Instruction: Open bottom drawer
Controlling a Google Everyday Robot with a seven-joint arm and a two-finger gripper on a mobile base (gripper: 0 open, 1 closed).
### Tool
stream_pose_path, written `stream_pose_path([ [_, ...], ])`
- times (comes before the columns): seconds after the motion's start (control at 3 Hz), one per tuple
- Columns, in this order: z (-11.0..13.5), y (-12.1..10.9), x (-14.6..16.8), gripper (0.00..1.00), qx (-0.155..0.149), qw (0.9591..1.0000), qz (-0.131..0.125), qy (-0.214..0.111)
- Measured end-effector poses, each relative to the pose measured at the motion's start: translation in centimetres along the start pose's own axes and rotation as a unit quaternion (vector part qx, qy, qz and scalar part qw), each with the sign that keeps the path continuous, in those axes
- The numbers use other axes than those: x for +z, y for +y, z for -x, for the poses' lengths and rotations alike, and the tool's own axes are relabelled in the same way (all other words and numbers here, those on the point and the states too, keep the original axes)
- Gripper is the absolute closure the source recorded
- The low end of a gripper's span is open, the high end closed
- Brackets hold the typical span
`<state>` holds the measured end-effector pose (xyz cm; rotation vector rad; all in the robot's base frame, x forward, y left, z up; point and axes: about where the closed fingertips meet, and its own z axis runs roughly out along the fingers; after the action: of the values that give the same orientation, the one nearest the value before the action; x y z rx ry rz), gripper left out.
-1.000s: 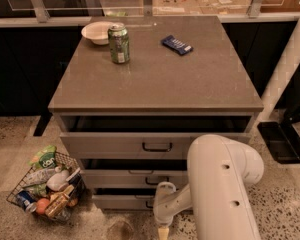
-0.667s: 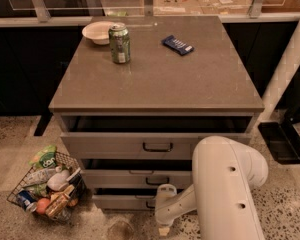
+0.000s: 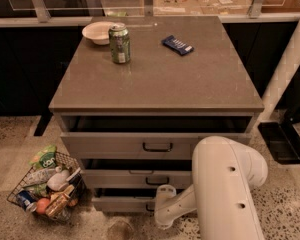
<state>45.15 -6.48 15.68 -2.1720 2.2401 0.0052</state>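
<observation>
Bench (image 3: 160,86) top: green can (image 3: 119,44) upright at back left, white bowl (image 3: 99,32) just behind and left of it, blue packet (image 3: 178,45) lying flat toward the back, apart from both. Wire basket (image 3: 12,198) of groceries sits on the speckled floor (image 3: 20,139) left of the bench, well apart from the gripper (image 3: 157,207), which is low at the bench's front. White post (image 3: 290,59) stands at right.

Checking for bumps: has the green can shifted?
No: the green can keeps its place beside the white bowl. The gripper is low, at the bottom drawer.

Dim light; pincer (image 3: 158,207) low, perhaps shadowed
</observation>
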Motion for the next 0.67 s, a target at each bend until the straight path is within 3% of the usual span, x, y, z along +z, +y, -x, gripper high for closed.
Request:
stream_pose_path([
  [0.33,0.04,-0.01,-0.09,1.00,0.000,1.0000,0.000,0.000],
  [0.67,0.09,-0.02,-0.08,1.00,0.000,1.0000,0.000,0.000],
])
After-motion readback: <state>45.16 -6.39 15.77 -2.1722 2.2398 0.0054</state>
